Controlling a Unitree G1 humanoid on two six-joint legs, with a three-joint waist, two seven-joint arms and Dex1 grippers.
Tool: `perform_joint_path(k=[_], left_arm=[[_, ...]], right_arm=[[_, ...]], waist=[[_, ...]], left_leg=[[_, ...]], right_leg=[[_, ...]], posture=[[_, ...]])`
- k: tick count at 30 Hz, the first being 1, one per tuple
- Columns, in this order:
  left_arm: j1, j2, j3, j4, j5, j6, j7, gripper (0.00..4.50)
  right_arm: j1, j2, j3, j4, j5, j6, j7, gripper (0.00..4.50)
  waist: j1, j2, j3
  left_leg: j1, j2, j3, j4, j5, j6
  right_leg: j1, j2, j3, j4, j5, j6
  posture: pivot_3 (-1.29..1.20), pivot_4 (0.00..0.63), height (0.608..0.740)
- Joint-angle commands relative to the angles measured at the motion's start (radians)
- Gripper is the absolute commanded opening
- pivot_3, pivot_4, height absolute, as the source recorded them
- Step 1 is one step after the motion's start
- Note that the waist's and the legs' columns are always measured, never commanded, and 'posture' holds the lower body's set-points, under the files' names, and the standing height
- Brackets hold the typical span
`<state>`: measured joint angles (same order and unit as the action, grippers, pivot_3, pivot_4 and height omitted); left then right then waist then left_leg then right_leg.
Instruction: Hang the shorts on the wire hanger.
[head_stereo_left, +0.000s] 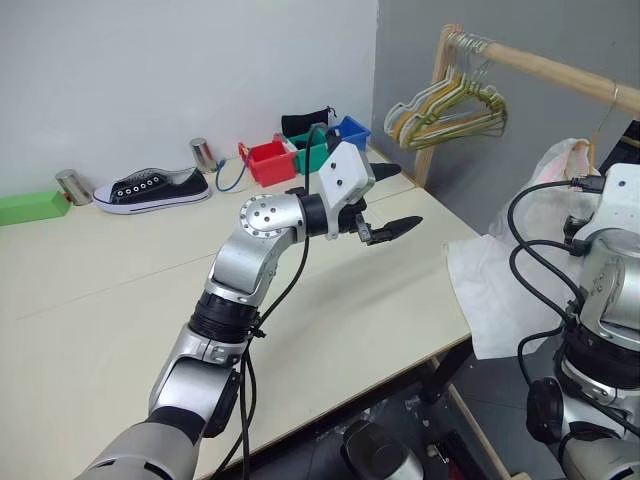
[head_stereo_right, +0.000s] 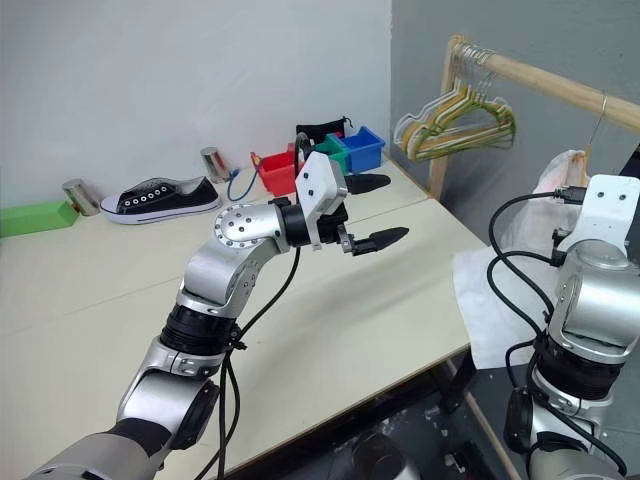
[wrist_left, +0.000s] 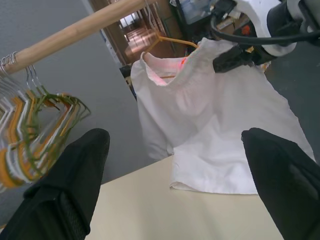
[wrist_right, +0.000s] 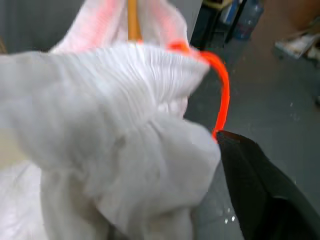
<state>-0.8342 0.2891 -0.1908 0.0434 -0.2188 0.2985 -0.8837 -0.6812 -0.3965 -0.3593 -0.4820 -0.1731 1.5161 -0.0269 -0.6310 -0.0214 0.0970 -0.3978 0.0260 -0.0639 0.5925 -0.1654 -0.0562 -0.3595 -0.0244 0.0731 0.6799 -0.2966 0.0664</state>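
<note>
1. Right pincer (wrist_left: 240, 57), state unclear, sits at the shorts (wrist_left: 210, 125) waistband, upper right; releasing early could drop them.
2. Shorts hang on the wire hanger (wrist_left: 172, 40), hem on table (head_stereo_left: 120, 280).
3. Left pincer (head_stereo_left: 385, 200) wide, empty.

Corner workspace with a pale surface and a wooden clothes rail

A cream surface (head_stereo_left: 120, 280) runs up to a plain white wall (head_stereo_left: 180, 70), which meets a grey wall (head_stereo_left: 420, 50) at the corner. Beside the surface's far edge stands a light wooden rail (head_stereo_left: 540, 65) on an upright post, with bunched pale yellow, green and white hangers (head_stereo_left: 450, 110) hooked over it. The floor (wrist_right: 280, 90) beneath is dark grey. Light is even and soft.
</note>
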Motion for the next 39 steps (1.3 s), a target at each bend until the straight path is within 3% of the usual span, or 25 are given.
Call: perform_joint_path(k=[1,5,13,21,24,29,33,38,39], left_arm=[[-0.015,0.010,0.007,-0.005,0.004,-0.009,0.002,4.50],[-0.011,0.017,0.012,0.001,0.001,0.000,0.000,4.50],[0.055,0.094,0.088,-0.020,-0.023,0.073,0.032,4.50],[0.207,0.143,0.236,-0.159,-0.062,0.255,0.198,4.50],[0.316,0.162,0.270,-0.275,-0.053,0.311,0.261,4.50],[0.437,0.146,0.348,-0.412,-0.052,0.388,0.396,4.50],[0.570,0.056,0.424,-0.493,-0.014,0.414,0.577,4.50],[0.699,-0.033,0.426,-0.521,0.026,0.402,0.703,4.50],[0.711,-0.052,0.432,-0.518,0.025,0.398,0.723,4.50]], right_arm=[[-0.024,-0.020,0.029,-0.080,0.003,0.005,0.004,3.61],[-0.043,-0.049,0.089,-0.154,0.000,0.044,0.008,4.49],[-0.090,-0.093,0.263,-0.300,0.024,0.063,0.022,4.49],[-0.060,0.084,0.338,-0.104,0.100,-0.284,0.066,4.49],[-0.039,0.187,0.353,0.016,0.115,-0.359,0.043,4.49],[-0.012,0.259,0.372,0.108,0.125,-0.464,0.041,4.49],[0.042,0.346,0.344,0.187,0.180,-0.556,0.059,4.49],[0.129,0.373,0.336,0.239,0.199,-0.623,0.063,4.49],[0.139,0.373,0.337,0.240,0.200,-0.628,0.061,4.49]], waist=[[0.000,0.000,0.000],[-0.001,0.000,0.000],[-0.005,0.000,0.000],[0.021,-0.002,-0.001],[0.061,-0.004,-0.002],[0.166,-0.005,-0.002],[0.246,-0.007,-0.005],[0.343,-0.010,-0.008],[0.343,-0.010,-0.008]], left_leg=[[0.000,0.000,0.000,0.000,0.000,0.000],[0.000,0.000,0.000,0.000,0.000,0.000],[0.001,0.001,0.000,-0.001,0.000,0.000],[0.000,0.001,-0.002,-0.001,0.000,0.000],[0.000,0.001,-0.003,-0.001,0.000,0.000],[-0.003,0.001,-0.006,-0.001,0.000,0.000],[-0.003,0.001,-0.007,-0.001,0.000,0.000],[-0.009,0.000,-0.008,0.000,0.000,-0.001],[-0.011,0.000,-0.008,0.001,0.000,-0.001]], right_leg=[[0.000,0.000,0.000,0.000,0.000,0.000],[0.000,0.000,0.000,0.000,0.000,0.000],[-0.001,0.001,0.000,0.000,0.000,-0.001],[0.000,0.000,-0.001,0.000,0.000,0.000],[-0.001,0.001,-0.002,0.001,0.000,0.000],[-0.002,0.003,-0.002,0.001,0.000,0.000],[-0.002,0.003,-0.001,0.000,0.000,0.000],[-0.007,0.004,-0.002,0.000,0.000,-0.001],[-0.008,0.004,-0.001,0.000,0.000,-0.001]], posture=[[-0.50,0.018,0.740],[-0.51,0.021,0.740],[-0.47,0.026,0.740],[-0.35,0.021,0.740],[-0.29,0.018,0.740],[-0.23,0.015,0.740],[-0.17,0.010,0.740],[-0.14,0.009,0.740],[-0.14,0.008,0.740]])
